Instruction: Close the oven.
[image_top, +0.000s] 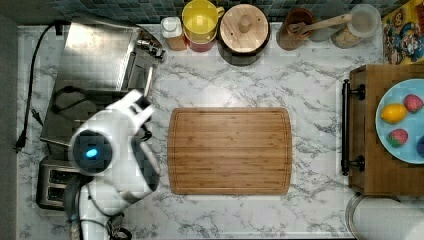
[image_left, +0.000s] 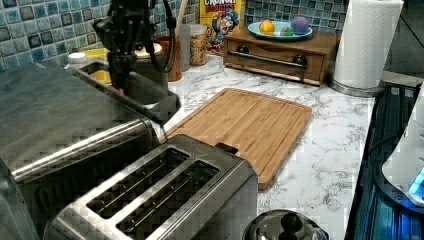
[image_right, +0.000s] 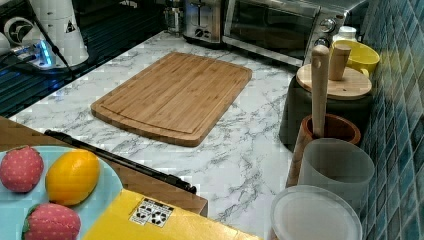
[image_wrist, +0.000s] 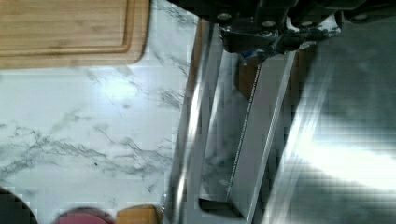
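The black end effector (image_left: 122, 75) is closed. It hangs slightly tilted at the front top edge of the large boxy brushed stainless-steel toaster oven (image_left: 50, 110), right by the door's metal bar handle (image_wrist: 191, 130). In the wrist view it sits close above the handle and the glass-paned door, with marble visible through the gap between bar and door. The oven stands at the top view's left on the white marble tabletop (image_top: 310, 85), its side toward the tiled wall. To me the door looks partly open, tilted outward. I judge the door to be rigid and hinged low, so it will swing as one stiff piece with moderate weight. The glass pane is the fragile part and the brushed steel is slick. The bar handle is therefore the place to bear on, near its middle, pushing toward the oven body rather than pinching. Too hard a shove might slide the whole oven back. Just beside the oven sits a smaller two-slot steel toaster (image_left: 160, 190), and a rectangular bamboo cutting board (image_top: 230, 150) lies farther out on the marble.
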